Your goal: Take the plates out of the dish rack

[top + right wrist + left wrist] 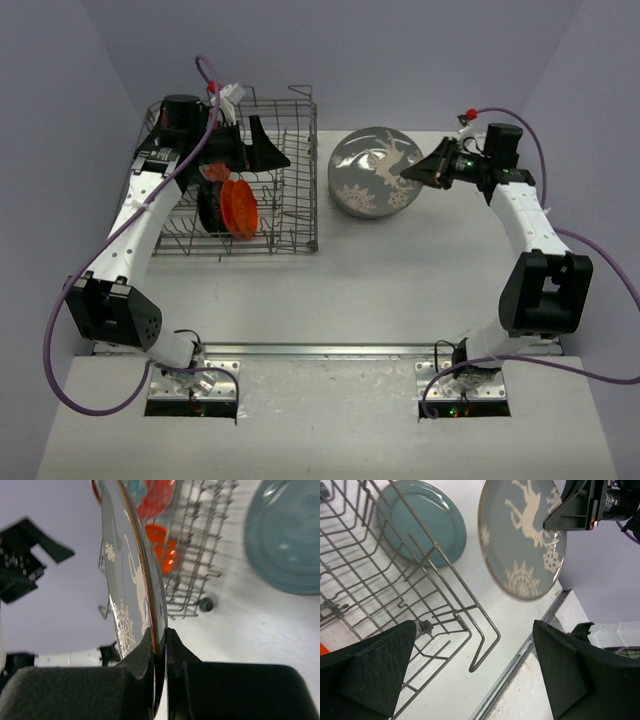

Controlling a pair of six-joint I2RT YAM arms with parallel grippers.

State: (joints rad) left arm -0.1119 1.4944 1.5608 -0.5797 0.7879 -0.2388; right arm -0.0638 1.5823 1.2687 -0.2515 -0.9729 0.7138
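The grey wire dish rack [290, 215] stands at the back left. It holds a black plate [211, 207] and two orange plates [240, 207] on edge. My left gripper [262, 150] hovers over the rack's right half, open and empty, and the rack wires [395, 590] show between its fingers [370, 672]. My right gripper [420, 170] is shut on the rim of a grey plate with a white reindeer pattern [375, 172], holding it tilted above the table, right of the rack. In the right wrist view the pads [150, 652] pinch that plate [130, 580] edge-on.
A grey-blue plate [420, 520] lies flat on the table beside the rack, also in the right wrist view [287, 535]. A red plate with a teal centre [145, 495] stands in the rack behind the orange plates [162, 550]. The table's metal front edge [320, 350] runs near the arm bases.
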